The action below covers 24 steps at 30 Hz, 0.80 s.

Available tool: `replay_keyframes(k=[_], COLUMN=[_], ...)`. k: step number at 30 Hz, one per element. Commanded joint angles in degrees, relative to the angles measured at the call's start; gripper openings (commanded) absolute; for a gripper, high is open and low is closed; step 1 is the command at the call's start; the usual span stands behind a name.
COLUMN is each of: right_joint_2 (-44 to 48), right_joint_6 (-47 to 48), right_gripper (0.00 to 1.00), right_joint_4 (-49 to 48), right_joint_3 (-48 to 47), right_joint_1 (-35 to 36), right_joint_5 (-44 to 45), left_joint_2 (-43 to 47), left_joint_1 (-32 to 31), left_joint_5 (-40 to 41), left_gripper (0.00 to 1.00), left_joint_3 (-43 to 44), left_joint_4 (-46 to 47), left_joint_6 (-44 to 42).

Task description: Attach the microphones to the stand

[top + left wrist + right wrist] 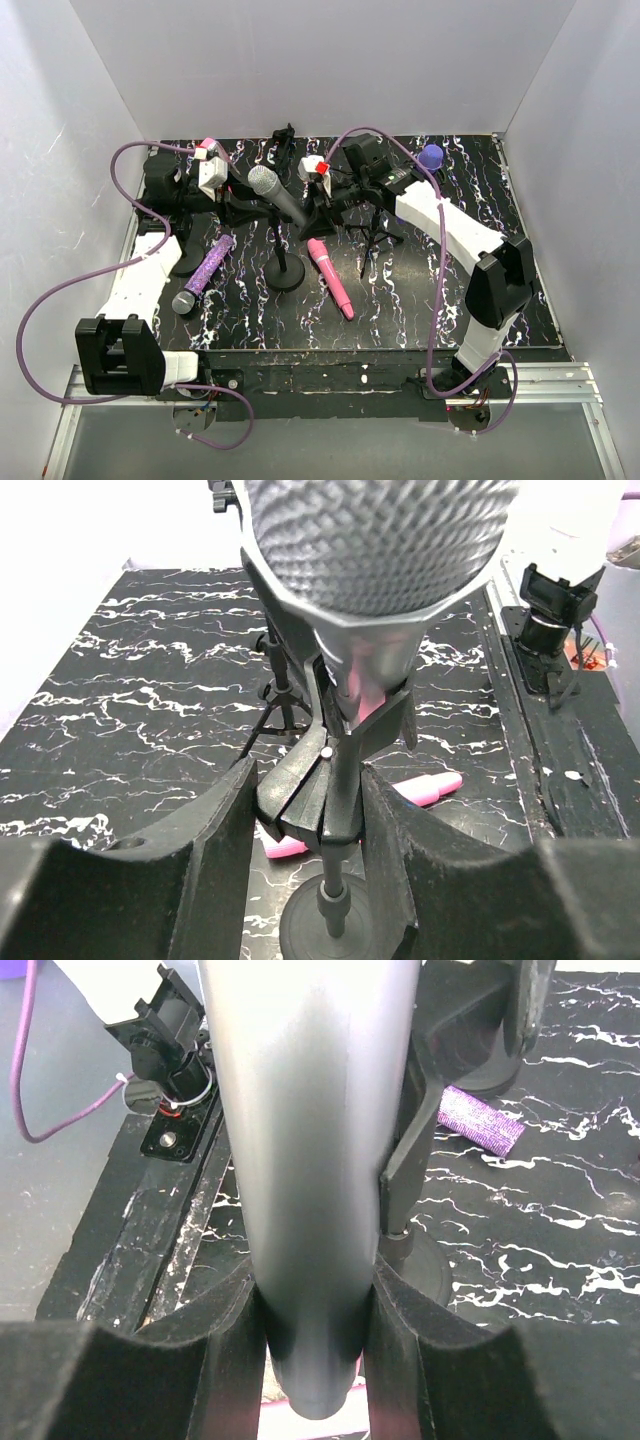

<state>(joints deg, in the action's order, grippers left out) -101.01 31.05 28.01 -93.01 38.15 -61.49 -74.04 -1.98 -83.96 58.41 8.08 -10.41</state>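
See silver mic [275,195] mid-table in clip [300,790] of stand [287,272]: meshed head up-left, smooth grey barrel slanting down-right toward the right arm. Read right gripper [315,1340] as clamped on the barrel's tail, left gripper [305,815] as closed on the clip just under the head. Judge any seating push to run along that slant, from the right. Find pink mic [331,278] and glitter mic [203,274] lying flat either side of the stand.

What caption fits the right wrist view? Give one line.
Right fingers grip the silver-grey microphone beside the stand clip, glittery purple microphone lying behind.
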Motion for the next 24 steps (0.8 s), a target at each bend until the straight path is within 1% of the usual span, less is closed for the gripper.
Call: replay_keyframes(k=[1, 3, 6, 11, 13, 17, 18, 20, 24], right_joint_2=[-1.55, -2.08, -2.35, -2.61, -3.05, -4.1, -4.28, -4.37, -4.02], right_joint_6=[-8.27, -11.52, -14.16, -19.27, -19.62, -23.92, -24.62, -26.9, -30.61], right_gripper=[0.01, 0.01, 0.01, 0.01, 0.01, 0.01, 0.01, 0.01, 0.01], right_joint_4=[-8.31, -10.51, -12.88, -18.51, -18.95, -22.38, -23.17, -25.71, -31.34], right_joint_3=[1.69, 2.48, 3.89, 6.0, 5.91, 6.26, 6.61, 8.01, 11.36], right_joint_1=[0.43, 0.52, 0.7, 1.57, 2.45, 2.89, 2.89, 2.89, 3.24], right_joint_5=[4.8, 6.64, 8.06, 7.27, 7.96, 9.37, 9.81, 9.91, 10.07], left_joint_2=[2.76, 3.2, 3.55, 3.82, 3.9, 4.96, 5.22, 5.75, 6.45], left_joint_1=[-0.75, -0.92, -1.19, -1.71, -1.8, -2.06, -2.06, -2.06, -2.15], left_joint_5=[-0.5, -0.06, 0.2, 0.64, 0.82, 1.7, 1.96, 2.4, 3.19], left_gripper=[0.0, 0.01, 0.13, 0.24, 0.29, 0.41, 0.44, 0.45, 0.53], left_joint_3=[-1.28, -1.55, -2.07, -2.78, -3.3, -5.23, -5.76, -6.46, -8.05], left_joint_4=[-1.75, -1.66, -1.49, -0.43, 1.49, 6.06, 7.29, 9.49, 13.98], left_joint_6=[0.92, 1.54, 2.59, 4.34, 6.53, 9.97, 12.41, 14.45, 18.93])
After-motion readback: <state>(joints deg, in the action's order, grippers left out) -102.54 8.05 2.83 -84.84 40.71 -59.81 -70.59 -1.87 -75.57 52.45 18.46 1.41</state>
